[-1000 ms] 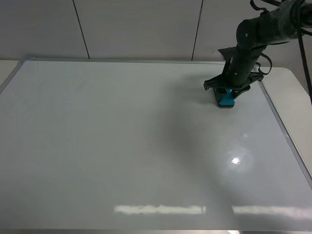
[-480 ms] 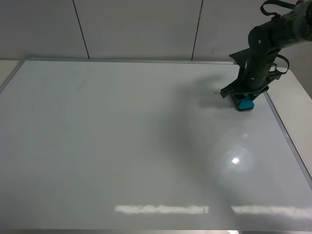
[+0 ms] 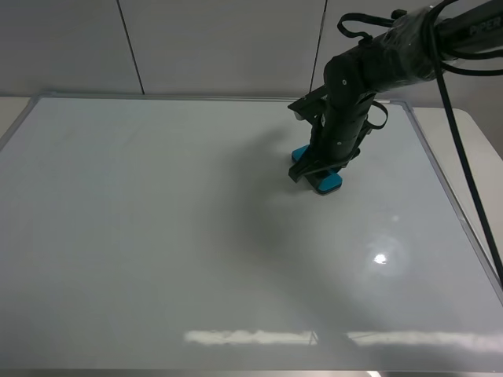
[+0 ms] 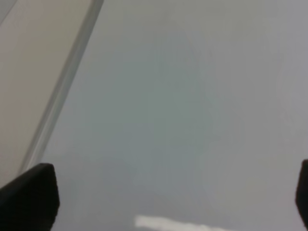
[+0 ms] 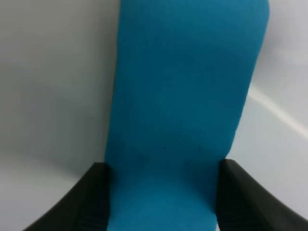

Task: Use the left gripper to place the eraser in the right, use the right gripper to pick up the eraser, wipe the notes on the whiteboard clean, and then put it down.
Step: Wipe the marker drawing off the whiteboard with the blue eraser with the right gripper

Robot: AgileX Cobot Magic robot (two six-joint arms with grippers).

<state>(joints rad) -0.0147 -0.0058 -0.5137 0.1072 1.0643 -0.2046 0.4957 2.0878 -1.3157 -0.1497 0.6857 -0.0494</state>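
The whiteboard fills the table, glossy white with a thin silver frame. My right gripper is shut on the teal-blue eraser and presses it flat on the board right of centre toward the back. In the right wrist view the eraser fills the frame between the two black fingers. No notes show on the board. My left gripper is open and empty over bare board near the board's silver frame; it is out of the high view.
A bright lamp glare and light streaks reflect off the board. The beige table shows beyond the board's right edge. A panelled wall stands behind.
My right gripper has slid the eraser across the board: first right toward the frame, then left and slightly forward to right of centre.
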